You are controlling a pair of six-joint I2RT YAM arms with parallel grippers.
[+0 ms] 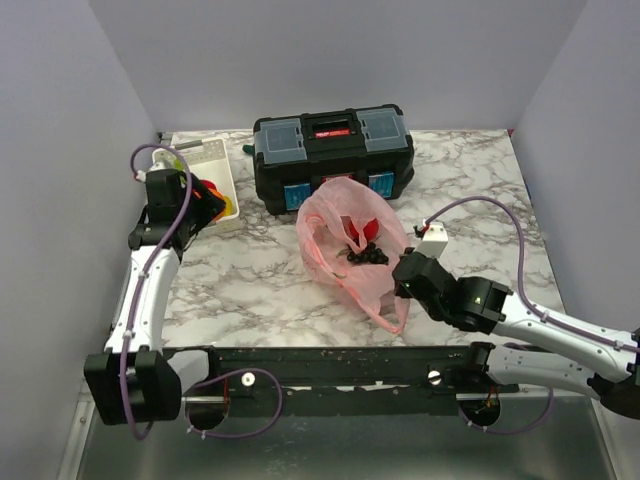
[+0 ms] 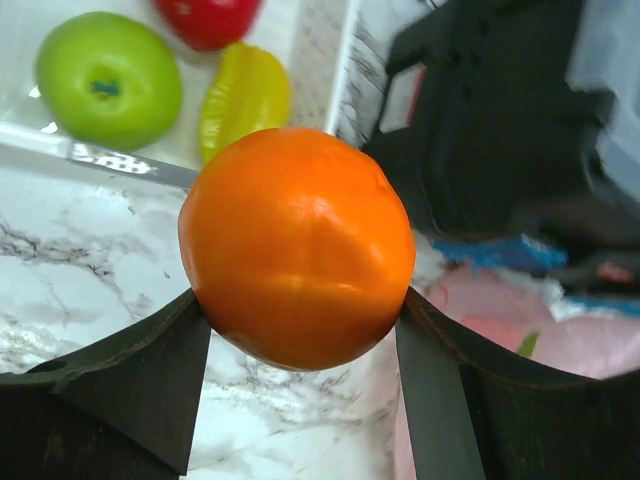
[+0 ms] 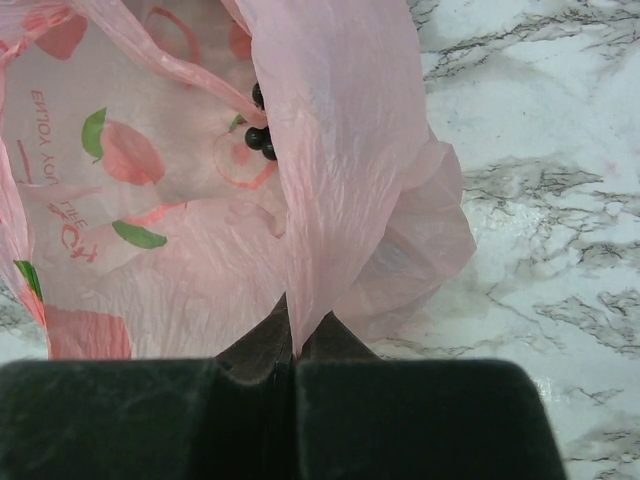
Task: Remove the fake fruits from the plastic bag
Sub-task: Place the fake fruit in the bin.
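plastic bag (image 1: 345,240) lies mid-desk, just in front of the black toolbox (image 1: 330,150), mouth gaping upward, pink film crumpled

dark purple grapes (image 1: 366,256) are inside it, a few berries also visible past a fold in the right wrist view (image 3: 258,135). a red shape shows in the bag next to them, can't tell what it is

right claw (image 3: 295,345) is clenched on the plastic bag's near edge, film pinched flat between the fingers; in the top view it sits at the bag's near-right corner (image 1: 402,278)

orange (image 2: 298,245) is out of the bag, grasped by the left claw (image 2: 300,325), one finger (image 2: 150,370) on each side of it, held above the marble desk (image 1: 250,285) just beside the white basket (image 1: 218,170) at far left

in the basket: green apple (image 2: 108,80), ridged yellow fruit (image 2: 245,95), red apple (image 2: 208,18), the last cut off by the frame edge
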